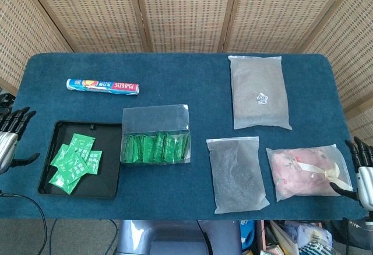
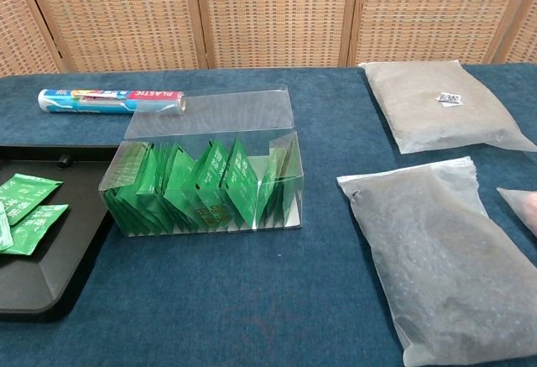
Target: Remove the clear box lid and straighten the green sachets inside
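The clear box [image 1: 155, 148] [image 2: 204, 191] stands left of the table's middle, with a row of green sachets [image 1: 154, 147] [image 2: 201, 186] leaning at uneven angles inside. Its clear lid [image 1: 155, 118] [image 2: 214, 112] lies open and flat behind the box. Several more green sachets [image 1: 73, 161] [image 2: 23, 205] lie loose in a black tray [image 1: 102, 184] [image 2: 50, 279] to the box's left. My left hand [image 1: 8, 138] hovers off the table's left edge, fingers apart and holding nothing. My right hand [image 1: 361, 172] stays past the right edge, fingers spread and empty. The chest view shows neither hand.
A plastic-wrap roll [image 1: 102, 86] [image 2: 110, 98] lies behind the tray. Two grey bags [image 1: 259, 91] [image 1: 238, 173] and a pink pouch [image 1: 309, 172] fill the right half of the blue table [image 1: 175, 80].
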Robot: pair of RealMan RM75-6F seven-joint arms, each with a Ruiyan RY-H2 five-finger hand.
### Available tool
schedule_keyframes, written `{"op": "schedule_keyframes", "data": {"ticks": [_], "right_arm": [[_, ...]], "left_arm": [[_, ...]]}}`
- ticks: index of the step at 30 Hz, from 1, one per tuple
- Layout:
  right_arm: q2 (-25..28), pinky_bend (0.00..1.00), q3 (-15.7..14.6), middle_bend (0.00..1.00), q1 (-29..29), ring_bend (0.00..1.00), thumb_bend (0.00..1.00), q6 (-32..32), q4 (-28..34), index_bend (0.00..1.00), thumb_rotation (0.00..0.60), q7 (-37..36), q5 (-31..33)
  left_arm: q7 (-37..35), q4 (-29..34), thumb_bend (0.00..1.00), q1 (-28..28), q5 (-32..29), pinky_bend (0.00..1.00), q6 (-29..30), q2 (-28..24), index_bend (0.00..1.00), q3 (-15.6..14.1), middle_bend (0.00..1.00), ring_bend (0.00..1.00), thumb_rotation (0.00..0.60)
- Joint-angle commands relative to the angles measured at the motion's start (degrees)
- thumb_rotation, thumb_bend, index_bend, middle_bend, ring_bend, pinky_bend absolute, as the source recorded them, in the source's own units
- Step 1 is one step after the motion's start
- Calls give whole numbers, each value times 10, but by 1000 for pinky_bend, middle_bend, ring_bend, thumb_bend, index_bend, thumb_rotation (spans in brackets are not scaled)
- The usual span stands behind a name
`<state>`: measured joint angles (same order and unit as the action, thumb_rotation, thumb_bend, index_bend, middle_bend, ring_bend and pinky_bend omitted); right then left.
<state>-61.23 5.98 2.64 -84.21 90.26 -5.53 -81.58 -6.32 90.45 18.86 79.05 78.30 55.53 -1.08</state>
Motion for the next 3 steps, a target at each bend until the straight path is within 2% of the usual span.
{"op": "schedule_keyframes", "data": {"ticks": [1,3], "right_arm": [[0,0,-1,0,-1,0,0,-2,1,0,600,1,-2],[1,0,-1,0,-2,0,0,-4,1,0,600,2,-3]], "left_arm": [[-16,22,209,-40,-12,0,48,12,0,12,0,0,600],[-8,25,209,-53,-18,0,61,24,0,13,0,0,600]]}}
